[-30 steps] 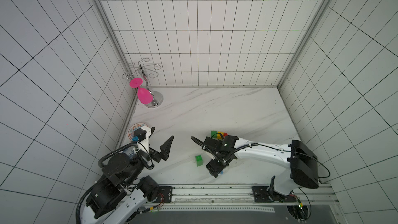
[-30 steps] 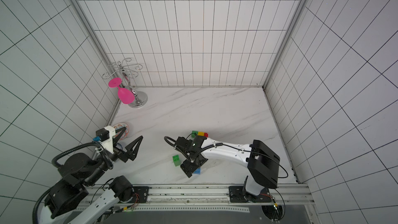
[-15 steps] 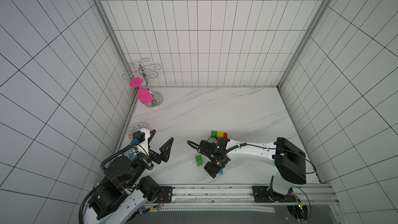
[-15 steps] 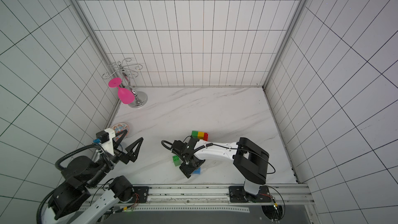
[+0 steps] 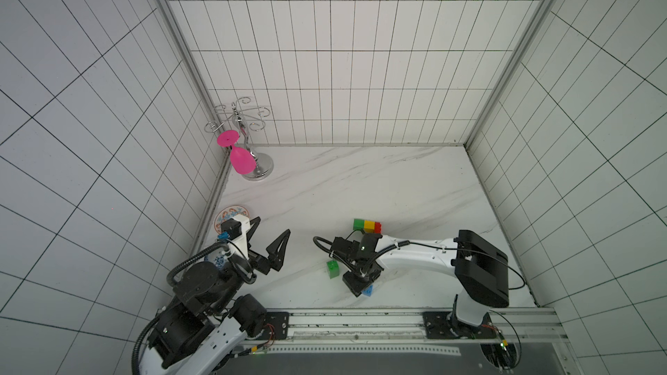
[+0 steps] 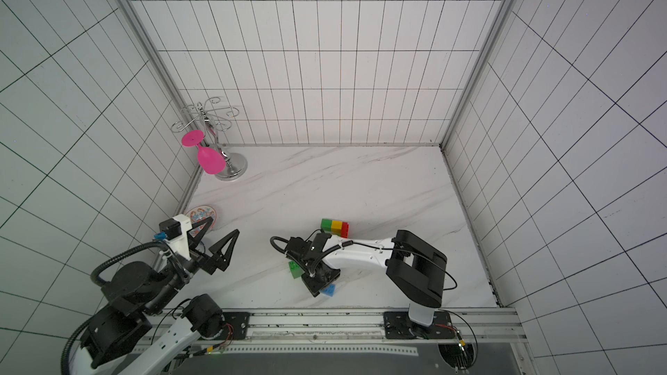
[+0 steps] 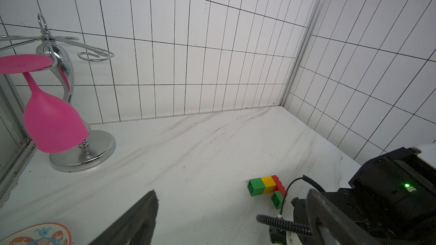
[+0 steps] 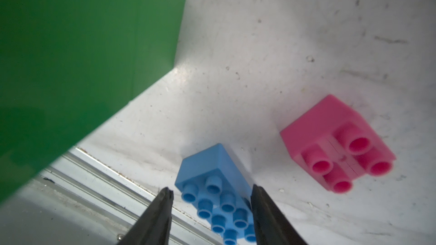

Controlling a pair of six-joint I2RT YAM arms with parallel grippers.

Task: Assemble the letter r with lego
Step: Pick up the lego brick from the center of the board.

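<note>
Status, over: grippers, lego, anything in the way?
Left gripper open, standing off. Right gripper astride blue brick, grip unconfirmed. Pink brick and green brick close by, neither between the jaws.

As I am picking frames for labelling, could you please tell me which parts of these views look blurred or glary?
Right wrist view: the green brick nearest the lens is a soft blur, while the blue brick and pink brick keep readable studs. Left wrist view: the chrome stand carries bright reflections. Both top views: evenly lit, tile lines splayed.
</note>
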